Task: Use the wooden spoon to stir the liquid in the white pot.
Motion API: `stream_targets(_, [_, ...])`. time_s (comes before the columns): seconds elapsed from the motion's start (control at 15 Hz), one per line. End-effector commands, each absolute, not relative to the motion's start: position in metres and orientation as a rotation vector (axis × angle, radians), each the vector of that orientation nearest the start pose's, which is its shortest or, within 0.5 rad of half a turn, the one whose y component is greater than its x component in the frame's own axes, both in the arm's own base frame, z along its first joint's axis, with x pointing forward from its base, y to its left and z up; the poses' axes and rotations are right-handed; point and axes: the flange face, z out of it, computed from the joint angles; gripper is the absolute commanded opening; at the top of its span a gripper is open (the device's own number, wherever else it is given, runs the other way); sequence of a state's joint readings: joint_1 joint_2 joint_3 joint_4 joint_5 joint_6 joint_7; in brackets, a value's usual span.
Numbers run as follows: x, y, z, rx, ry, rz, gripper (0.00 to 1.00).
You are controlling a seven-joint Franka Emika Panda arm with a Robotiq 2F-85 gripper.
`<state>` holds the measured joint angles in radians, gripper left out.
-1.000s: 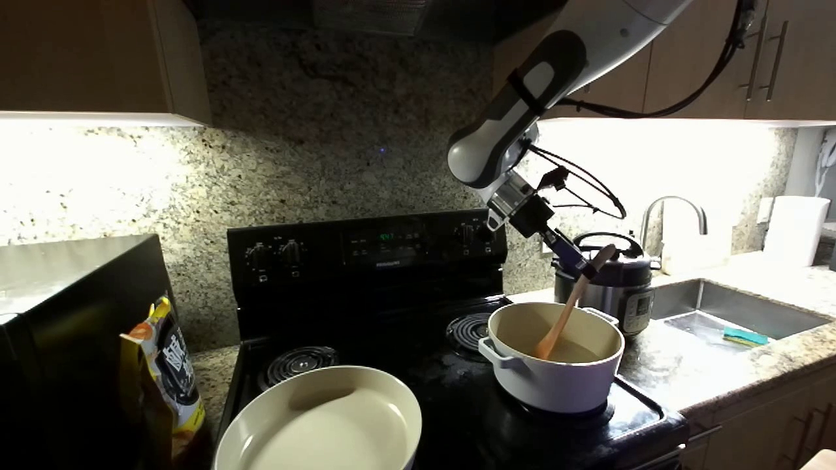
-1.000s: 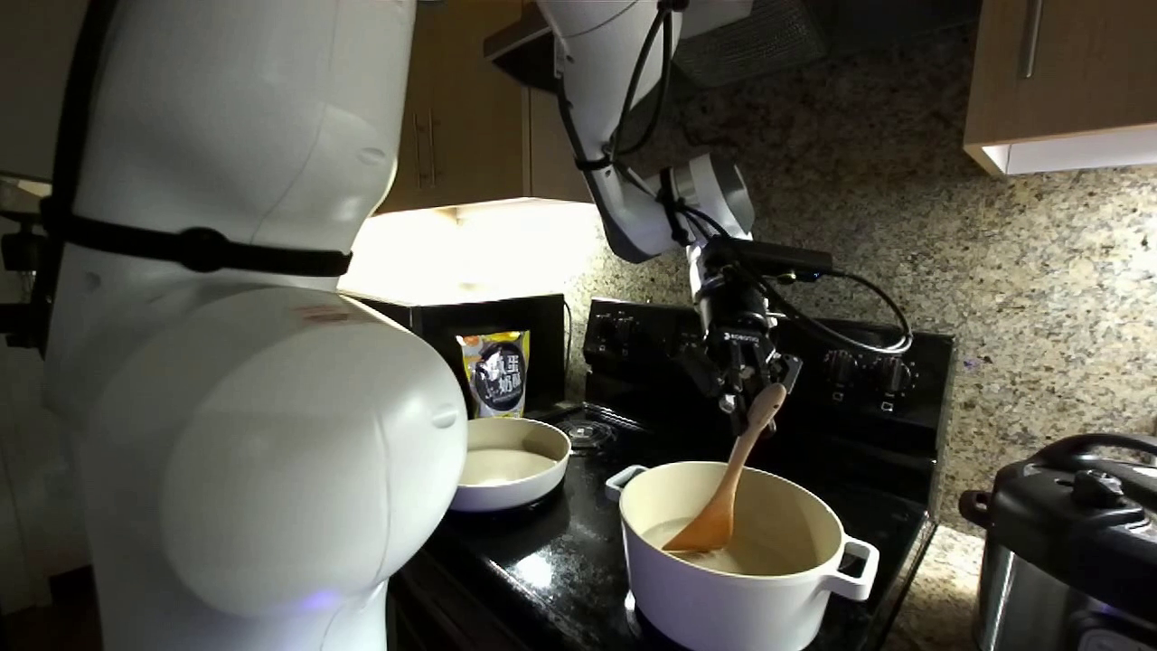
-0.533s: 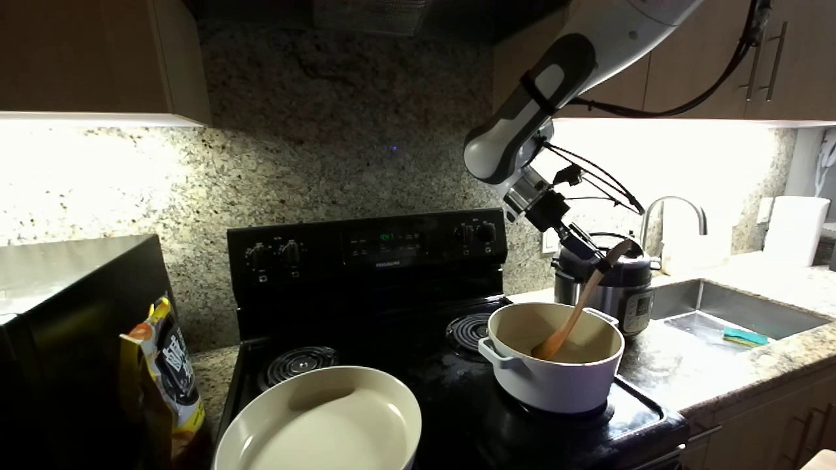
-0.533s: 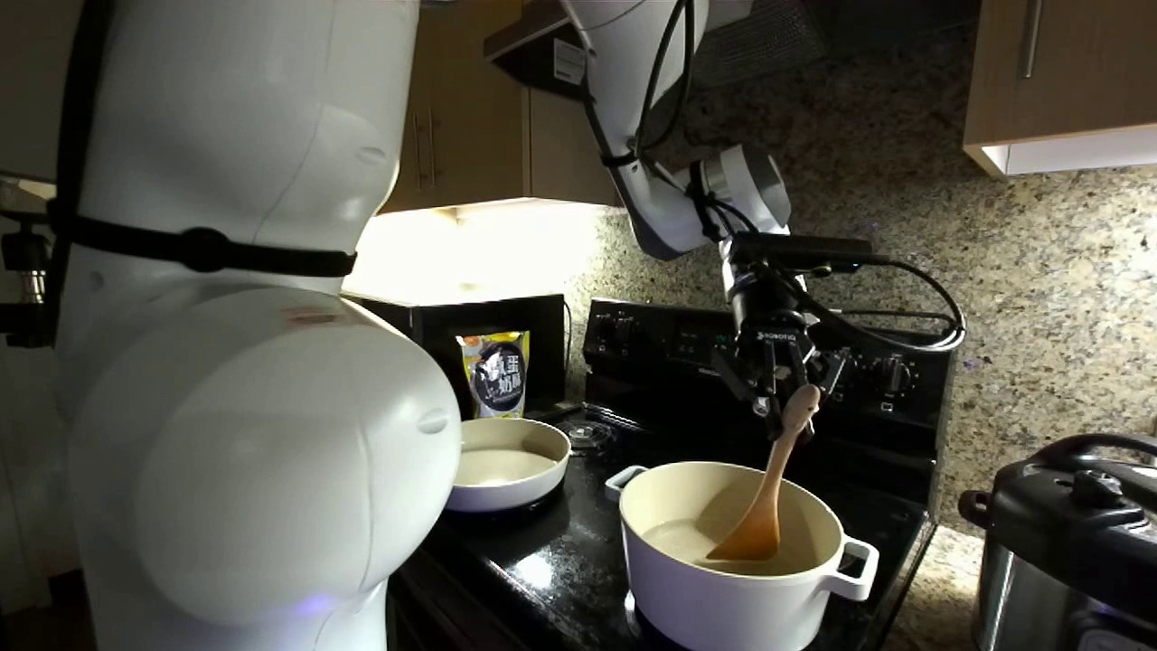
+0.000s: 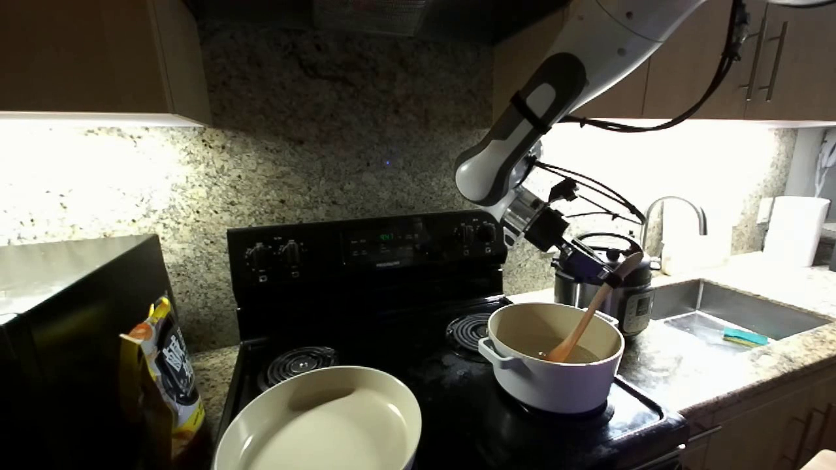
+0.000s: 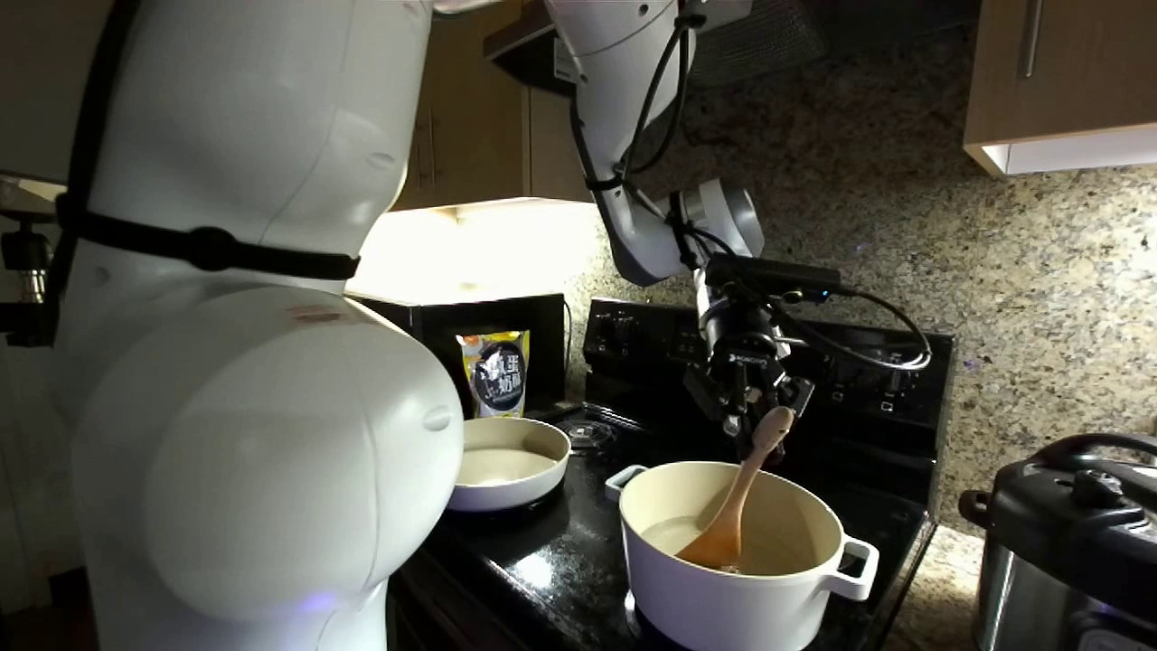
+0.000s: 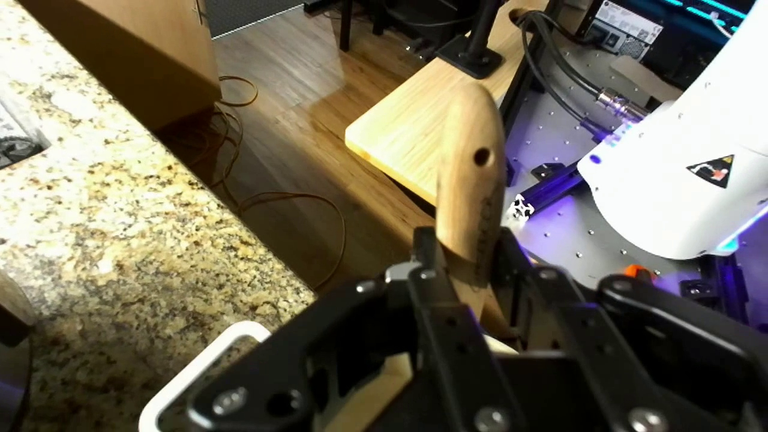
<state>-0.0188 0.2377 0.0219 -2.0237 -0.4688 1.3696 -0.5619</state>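
Observation:
In both exterior views the white pot (image 5: 555,385) (image 6: 723,597) stands on a front burner of the black stove. Its liquid (image 6: 673,533) shows as a dull tan patch low inside. The wooden spoon (image 5: 581,326) (image 6: 737,497) leans in the pot, head down at the liquid, handle rising above the rim; the head's lowest part is hidden. Near the handle's top, above the pot, my gripper (image 5: 614,279) (image 6: 757,443) is shut on the spoon. From the wrist, the holed handle end (image 7: 471,174) sticks out past the fingertips, with a finger on each side of it.
A wide shallow bowl (image 5: 333,424) stands on the stove, with a snack bag (image 5: 173,378) beyond it. A black-and-steel cooker (image 5: 607,290) sits just behind the pot, close to my gripper, beside the sink (image 5: 725,303). Pot handles (image 6: 854,570) jut out at the sides.
The gripper and spoon swing toward the cooker side, then toward the stove's front and lower. The spoon's head shifts within the pot accordingly. The grip holds throughout, and the pot stays in place.

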Motion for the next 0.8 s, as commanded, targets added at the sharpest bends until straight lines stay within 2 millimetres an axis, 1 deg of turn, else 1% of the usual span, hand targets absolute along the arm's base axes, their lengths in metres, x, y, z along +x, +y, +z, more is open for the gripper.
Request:
stream_targets(0.0, [0.497, -0.028, 0.310, -2.764, -1.039, 1.551, 0.09])
stream_targets(0.13, [0.509, -0.017, 0.317, -2.810, -0.981, 1.465, 0.09])
stream_targets(0.27, [0.518, -0.015, 0.326, -2.843, -0.922, 1.401, 0.09])
stream_targets(0.4, [0.521, -0.020, 0.333, -2.868, -0.867, 1.373, 0.09])
stream_targets(0.53, [0.521, -0.029, 0.337, -2.901, -0.795, 1.391, 0.09])
stream_targets(0.73, [0.513, -0.046, 0.336, -2.929, -0.693, 1.448, 0.09])
